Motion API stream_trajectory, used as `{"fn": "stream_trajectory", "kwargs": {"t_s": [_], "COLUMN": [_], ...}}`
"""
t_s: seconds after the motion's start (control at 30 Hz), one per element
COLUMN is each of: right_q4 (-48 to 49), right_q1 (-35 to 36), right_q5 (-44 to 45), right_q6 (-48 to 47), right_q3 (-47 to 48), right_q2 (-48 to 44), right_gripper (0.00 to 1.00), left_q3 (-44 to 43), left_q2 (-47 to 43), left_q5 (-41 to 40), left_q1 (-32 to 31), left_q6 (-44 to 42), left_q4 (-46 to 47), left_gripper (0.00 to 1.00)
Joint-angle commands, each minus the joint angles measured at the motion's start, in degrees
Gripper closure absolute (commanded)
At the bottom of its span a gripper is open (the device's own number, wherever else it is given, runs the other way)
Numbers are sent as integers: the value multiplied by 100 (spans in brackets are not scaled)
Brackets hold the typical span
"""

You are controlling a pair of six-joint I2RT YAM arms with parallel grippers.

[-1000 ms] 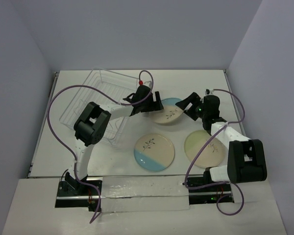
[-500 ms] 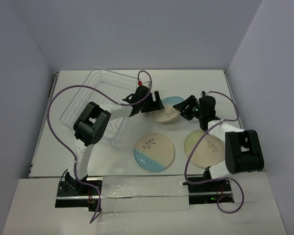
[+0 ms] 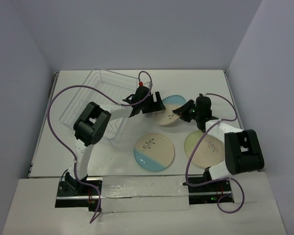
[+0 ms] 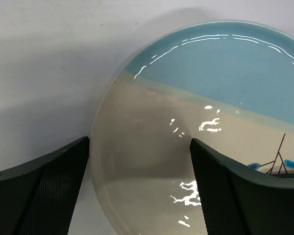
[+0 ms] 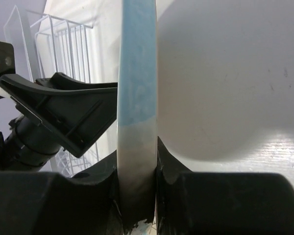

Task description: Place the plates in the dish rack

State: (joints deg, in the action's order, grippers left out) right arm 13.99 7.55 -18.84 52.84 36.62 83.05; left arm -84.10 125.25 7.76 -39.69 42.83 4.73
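Note:
A cream plate with a light-blue segment (image 3: 167, 116) lies at the middle back of the table. My right gripper (image 3: 183, 113) is shut on its right rim; in the right wrist view the plate's edge (image 5: 137, 73) stands pinched between the jaws of the right gripper (image 5: 137, 147). My left gripper (image 3: 156, 105) is open at the plate's left side, its fingers (image 4: 44, 188) set on either side of the rim (image 4: 196, 98) without touching it. A second blue-segment plate (image 3: 154, 152) and a pale-green plate (image 3: 204, 149) lie flat nearer the arms. The wire dish rack (image 3: 95, 100) stands at the left, holding nothing.
The rack's wires (image 5: 63, 44) show just behind the left gripper (image 5: 63, 112) in the right wrist view. Purple cables loop over both arms. Grey walls enclose the table on three sides.
My right gripper slid left to the back plate and closed on its right rim. The left gripper stayed open at the plate's left side.

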Motion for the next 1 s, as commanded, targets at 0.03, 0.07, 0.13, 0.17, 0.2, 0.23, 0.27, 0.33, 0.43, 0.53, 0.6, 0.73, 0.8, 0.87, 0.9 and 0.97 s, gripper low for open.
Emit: {"fn": "stream_trajectory", "kwargs": {"t_s": [0.03,0.07,0.13,0.17,0.2,0.23,0.27,0.33,0.43,0.53,0.6,0.73,0.8,0.87,0.9,0.97], "right_q4": [312,320,351,358,345,342,315,263,87,-59,-66,16,77,653,841,1039], "right_q1": [118,102,44,25,-2,-15,-30,-75,-144,-281,-386,-439,-439,-439,-439,-431], "right_q5": [52,29,-7,-23,-16,-1,16,35,152,179,-100,-1184,-1856,-2535,-2746,-2938], "right_q6": [-5,-24,-92,-130,-189,-237,-328,-500,-732,-1000,-1091,-1241,-1250,-925,-808,-599], "right_q3": [214,214,215,231,231,231,231,234,251,228,200,203,284,218,206,221], "right_q2": [-395,-413,-445,-503,-537,-653,-739,-989,-1373,-1842,-2017,-2295,-2372,-2448,-2477,-2562], "right_gripper": [100,100,100,100,100,100,100,100,100,100,100,100,100,100,100,100], "left_q3": [173,197,197,151,85,36,-8,-128,-290,-294,-119,659,920,1255,1405,1858], "left_q2": [-392,-499,-700,-773,-866,-936,-997,-1158,-1451,-1899,-2213,-3169,-3543,-3924,-4054,-4357], "left_q5": [550,502,435,408,375,340,278,199,-183,-628,-677,-741,-706,-306,-127,256], "left_q1": [-285,-285,-285,-277,-284,-285,-285,-282,-283,-268,-268,-224,-154,5,88,335], "left_q6": [41,23,-23,-61,-121,-168,-246,-362,-523,-689,-780,-915,-1013,-1039,-1040,-1045], "left_q4": [-338,-328,-361,-390,-443,-455,-456,-667,-892,-1051,-1009,-801,-703,-541,-452,80], "left_gripper": [8,8,7,6,6,6,5,5,5,4,4,1,1,1,1,1]}}
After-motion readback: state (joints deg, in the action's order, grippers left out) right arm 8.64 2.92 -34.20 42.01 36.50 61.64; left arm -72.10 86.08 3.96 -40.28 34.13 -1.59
